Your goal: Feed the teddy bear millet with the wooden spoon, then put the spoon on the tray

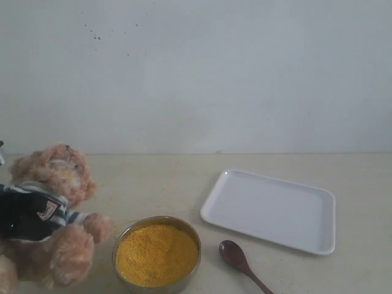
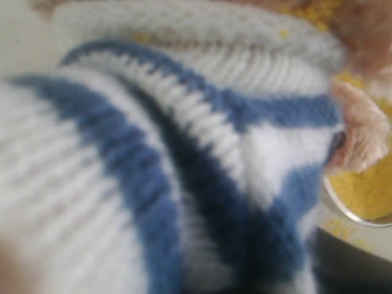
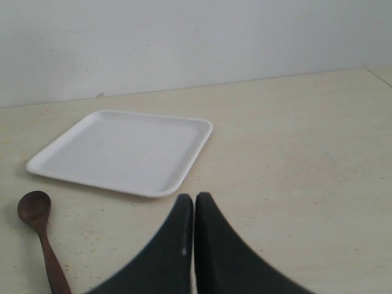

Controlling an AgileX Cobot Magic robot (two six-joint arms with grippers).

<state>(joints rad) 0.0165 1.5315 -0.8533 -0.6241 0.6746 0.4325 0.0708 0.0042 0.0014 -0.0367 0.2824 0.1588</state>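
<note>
teddy bear point(image 1: 55, 202) at far left of the table point(image 1: 355, 177), upright, soft and light; striped shirt point(image 2: 184, 153) filling the left wrist view. left gripper hidden by that knit, pincer state impossible to tell. just right of the bear, millet point(image 1: 157, 254) heaped in a round metal bowl point(image 1: 157, 218), loose and quick to spill. next, wooden spoon point(image 1: 236, 254) flat on the table, just in front of the tray point(image 1: 269, 211), not touching it: probably light, stiff, smooth. best taken mid-length on the thin handle, oval scoop kept level. right gripper point(image 3: 193, 202) apart from the spoon, fingers pressed together on nothing.
</note>
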